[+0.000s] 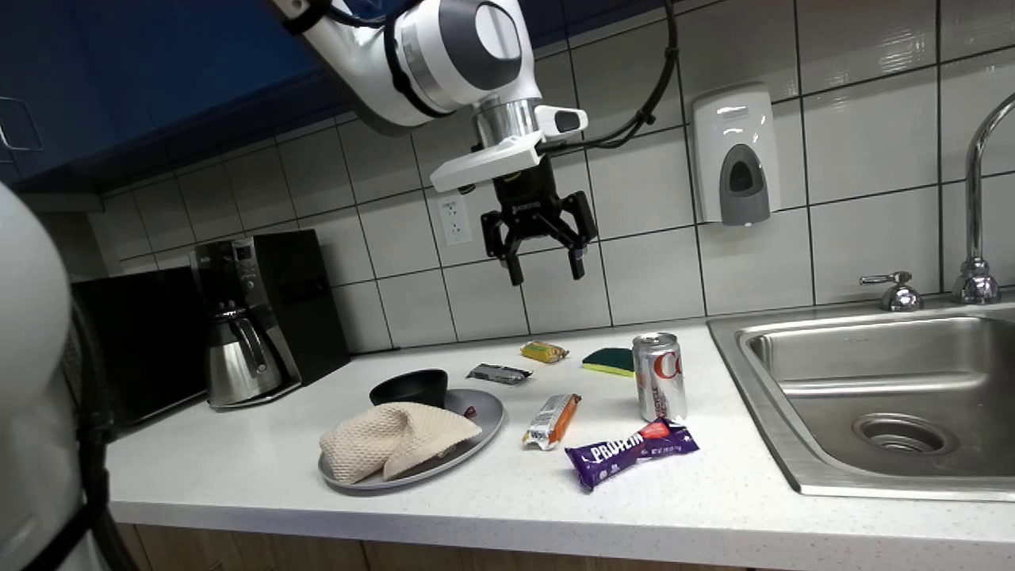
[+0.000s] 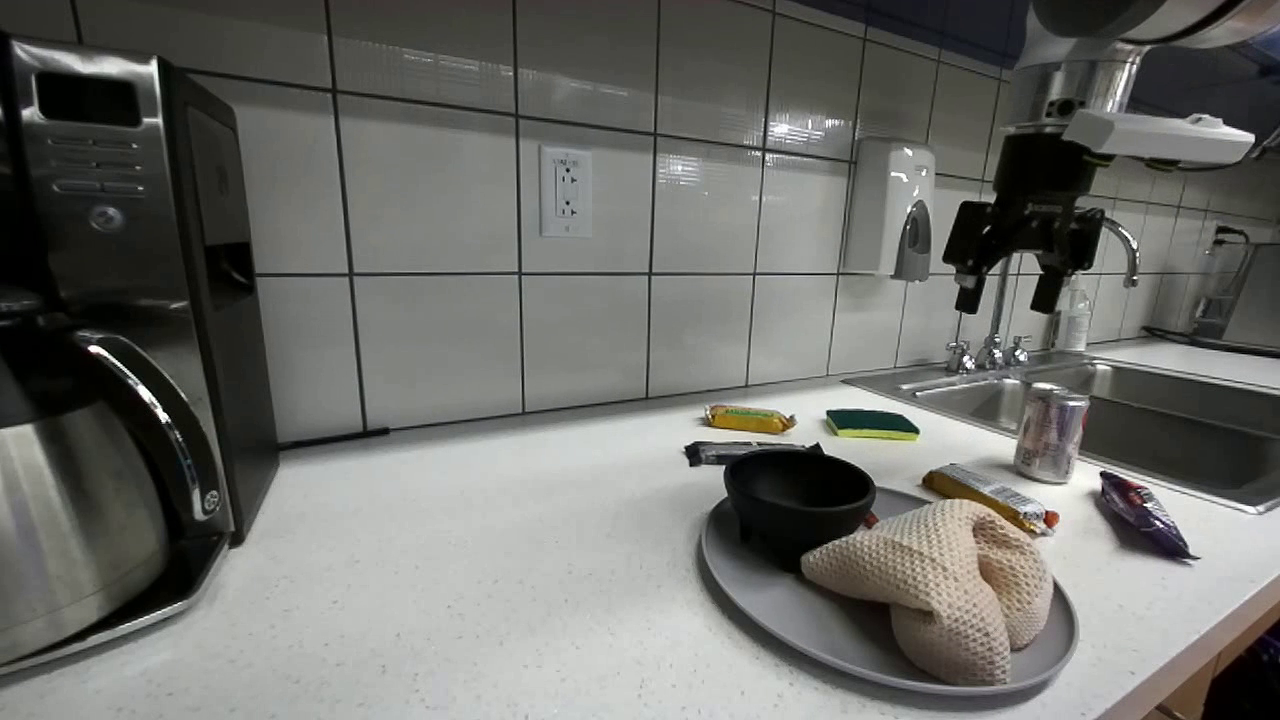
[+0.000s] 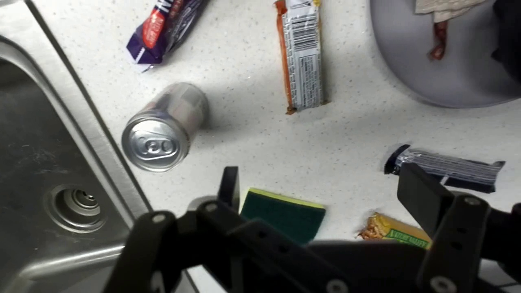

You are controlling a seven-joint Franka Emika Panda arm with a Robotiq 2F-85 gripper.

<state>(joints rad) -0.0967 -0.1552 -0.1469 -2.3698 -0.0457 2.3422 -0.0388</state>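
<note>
In an exterior view the black two-fingered gripper (image 1: 546, 271) hangs at upper centre, jaws spread wide with nothing between them; that height probably keeps its fingers clear of the things on the speckled white countertop (image 1: 254, 460). In the wrist view the dark green and yellow rectangular sponge (image 3: 283, 213) lies at lower centre; the shiny yellow snack-bar wrapper (image 3: 401, 232) lies at lower right, partly hidden by a finger. The sponge presumably sits near the stainless steel sink (image 1: 765, 404) for washing-up; the silver drinks can (image 1: 659, 377) stands on its base, likely its steadiest pose; the beige waffle-textured cloth (image 2: 940, 600) is bunched on the round grey plate (image 3: 411, 61), perhaps to keep it off the countertop. The sponge looks flat, green face up, a thin bright yellow edge showing; the wrapper looks crinkled, with a green label.
</note>
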